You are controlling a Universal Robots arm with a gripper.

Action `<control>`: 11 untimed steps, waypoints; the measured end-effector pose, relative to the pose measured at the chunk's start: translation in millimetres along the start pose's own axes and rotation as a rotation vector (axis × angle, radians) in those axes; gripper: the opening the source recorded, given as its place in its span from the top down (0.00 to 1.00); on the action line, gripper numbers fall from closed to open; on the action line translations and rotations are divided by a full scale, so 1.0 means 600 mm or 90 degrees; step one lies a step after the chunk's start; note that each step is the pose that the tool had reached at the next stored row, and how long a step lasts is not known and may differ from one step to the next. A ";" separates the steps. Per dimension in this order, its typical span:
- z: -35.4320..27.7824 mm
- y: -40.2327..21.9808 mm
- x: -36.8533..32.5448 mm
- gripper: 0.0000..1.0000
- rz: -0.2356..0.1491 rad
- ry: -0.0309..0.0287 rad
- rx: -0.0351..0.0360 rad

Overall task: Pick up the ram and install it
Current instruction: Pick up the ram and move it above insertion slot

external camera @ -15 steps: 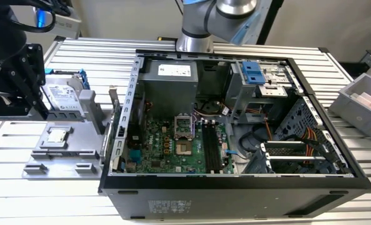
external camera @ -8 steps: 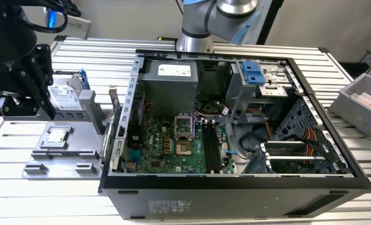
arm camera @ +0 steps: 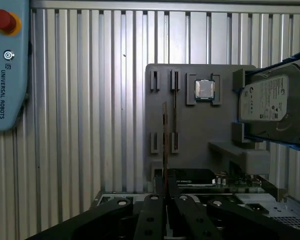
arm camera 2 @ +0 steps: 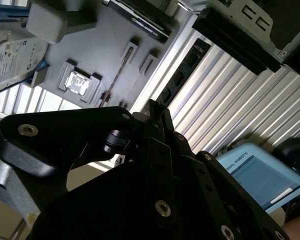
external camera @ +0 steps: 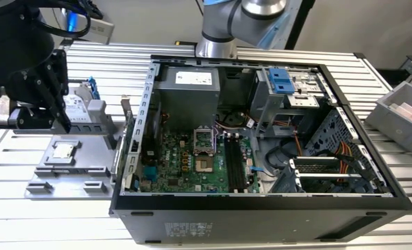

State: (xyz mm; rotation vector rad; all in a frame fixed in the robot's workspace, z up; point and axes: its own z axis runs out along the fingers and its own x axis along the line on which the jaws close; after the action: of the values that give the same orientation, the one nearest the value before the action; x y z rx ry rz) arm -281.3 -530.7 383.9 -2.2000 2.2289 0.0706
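Observation:
In the first wrist view the ram [arm camera: 164, 140] shows edge-on as a thin stick running out from between my fingertips. My gripper [arm camera: 165, 192] is shut on the ram above a grey parts fixture [arm camera: 200, 130], beside a second ram stick standing edge-on in the fixture's slot blocks. In the exterior view the gripper [external camera: 61, 122] hangs over that fixture [external camera: 80, 161], at the exterior view's left of the open computer case [external camera: 261, 208]. The long black motherboard slots [external camera: 235, 164] lie inside the case. In the second wrist view the fingertips [arm camera 2: 152, 107] are pressed together.
A silver hard drive [arm camera: 272, 102] in a blue frame and a square processor chip [arm camera: 204, 90] sit on the fixture. A blue-grey control pendant [arm camera: 7, 65] lies on the ribbed metal table. A grey bin [external camera: 400, 112] stands at the exterior view's right.

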 end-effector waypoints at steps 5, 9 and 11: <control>0.000 -0.014 0.000 1.00 0.000 0.0000 -0.0008; -0.001 -0.027 0.000 1.00 0.000 0.0000 -0.0012; -0.001 -0.032 0.000 1.00 0.000 0.0000 -0.0014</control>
State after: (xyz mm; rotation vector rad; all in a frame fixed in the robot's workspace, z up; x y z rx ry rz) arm -261.8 -530.9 383.9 -2.2009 2.2301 0.0730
